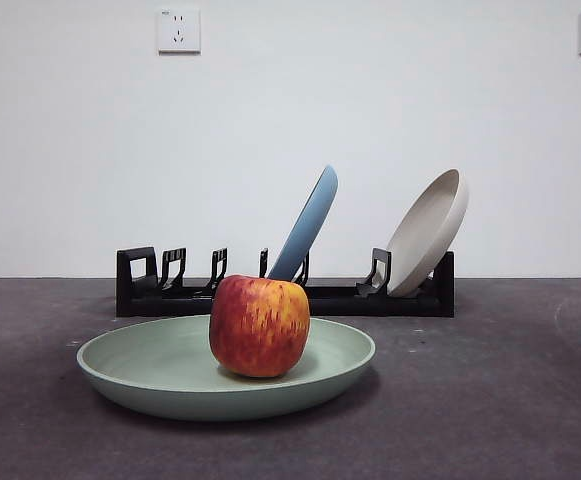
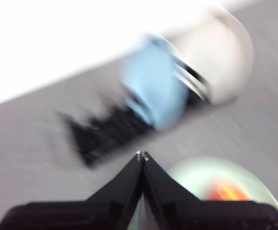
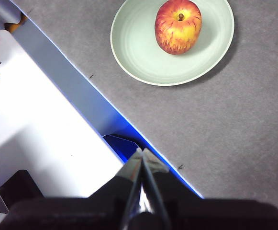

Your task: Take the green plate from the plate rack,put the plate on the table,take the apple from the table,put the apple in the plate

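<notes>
Streaked red-yellow apple sitting in the matte sage green plate, slotted black plate rack standing behind it on the scuffed worktop, left end effector and right end effector both hanging clenched, grasping nothing.

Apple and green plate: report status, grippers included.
Left gripper shut, empty, clear of the work. Right gripper shut, empty, off the plate. Apple sits upright in green plate on table. Nothing in the way.
</notes>
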Robot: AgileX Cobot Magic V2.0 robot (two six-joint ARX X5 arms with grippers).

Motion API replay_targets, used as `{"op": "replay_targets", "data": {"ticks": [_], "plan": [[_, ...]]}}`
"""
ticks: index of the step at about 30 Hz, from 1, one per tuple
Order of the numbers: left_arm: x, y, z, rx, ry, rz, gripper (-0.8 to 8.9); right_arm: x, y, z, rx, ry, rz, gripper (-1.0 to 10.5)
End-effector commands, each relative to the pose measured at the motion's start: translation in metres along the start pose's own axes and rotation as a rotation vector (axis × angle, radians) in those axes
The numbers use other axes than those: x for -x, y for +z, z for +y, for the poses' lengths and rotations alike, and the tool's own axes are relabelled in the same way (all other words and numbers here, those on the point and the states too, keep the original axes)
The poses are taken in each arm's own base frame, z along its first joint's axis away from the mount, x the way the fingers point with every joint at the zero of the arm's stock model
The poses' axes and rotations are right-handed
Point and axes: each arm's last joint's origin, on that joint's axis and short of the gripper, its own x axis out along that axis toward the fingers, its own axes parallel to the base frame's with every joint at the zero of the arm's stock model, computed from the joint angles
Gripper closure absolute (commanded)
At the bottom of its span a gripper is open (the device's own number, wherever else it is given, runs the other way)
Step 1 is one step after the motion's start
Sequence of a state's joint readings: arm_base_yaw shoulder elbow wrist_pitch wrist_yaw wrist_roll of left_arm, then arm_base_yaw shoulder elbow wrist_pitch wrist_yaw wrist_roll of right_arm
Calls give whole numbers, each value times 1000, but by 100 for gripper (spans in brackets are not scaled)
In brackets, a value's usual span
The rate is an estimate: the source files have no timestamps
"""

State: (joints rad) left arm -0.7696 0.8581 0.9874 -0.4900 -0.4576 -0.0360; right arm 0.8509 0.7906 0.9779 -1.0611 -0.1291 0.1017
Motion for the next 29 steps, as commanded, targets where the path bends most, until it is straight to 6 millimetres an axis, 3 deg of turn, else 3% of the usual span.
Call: {"op": "replay_targets", "data": {"ticks": [1,6,12,19,25,29], "plan": [[7,4,35,65,70,-61,816,-1,-1,0,-9,0,-1,945],[33,3,70,63,155,-171,817,-1,-1,0,-9,0,-1,945],[56,-20,84,57,281,-329,816,-1,-1,0,-8,0,-1,945],[40,-88,85,114,395,-419,817,-1,-1,0,-9,0,-1,945],[16,-154,82,191,417,-332,816,-1,-1,0,-9,0,-1,945],[4,-188,78,226,416,-281,816,-1,-1,0,-9,0,-1,945]]}}
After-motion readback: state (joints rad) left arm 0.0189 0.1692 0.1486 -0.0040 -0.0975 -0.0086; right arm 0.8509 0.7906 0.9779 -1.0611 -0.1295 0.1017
